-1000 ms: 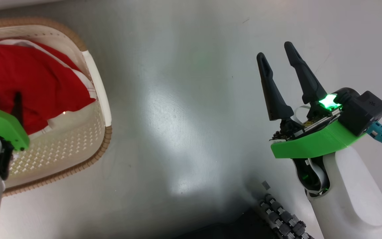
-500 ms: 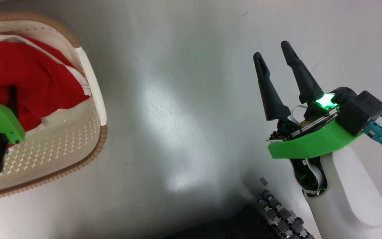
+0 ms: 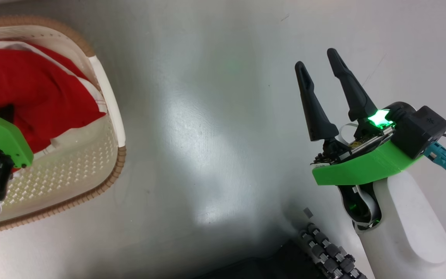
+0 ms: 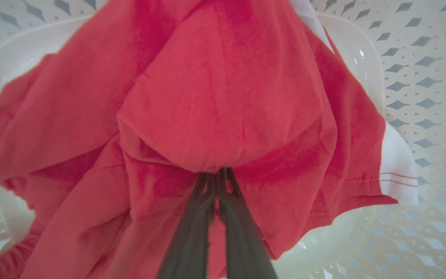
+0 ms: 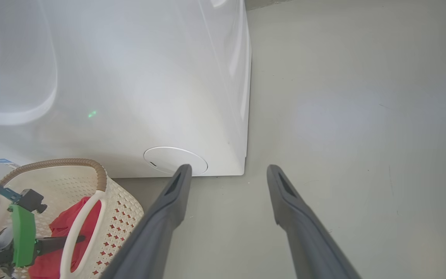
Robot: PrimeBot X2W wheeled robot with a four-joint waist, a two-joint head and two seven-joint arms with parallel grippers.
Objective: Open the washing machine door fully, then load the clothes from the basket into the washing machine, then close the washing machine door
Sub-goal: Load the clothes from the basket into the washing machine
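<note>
The cream basket (image 3: 120,162) stands on the floor at the left with the red clothes (image 3: 33,89) inside it. My left gripper (image 3: 8,112) reaches down into the basket. In the left wrist view its fingers (image 4: 207,209) are pressed together, and my left gripper (image 4: 218,172) is shut on a fold of the red clothes (image 4: 223,97). My right gripper (image 3: 316,58) hovers open and empty over bare floor at the right. The white washing machine (image 5: 130,77) stands behind the basket (image 5: 122,217). A dark curved edge shows at its upper left; I cannot tell whether it is the door.
A round cap (image 5: 175,160) and a blue label (image 5: 0,161) sit low on the machine's front. Grey floor (image 3: 207,135) stretches between the basket and my right arm. My base's roller wheels (image 3: 323,252) show at the bottom.
My left gripper's fingers, spread apart in the clothes before, have closed on the red fabric. The right arm has barely moved.
</note>
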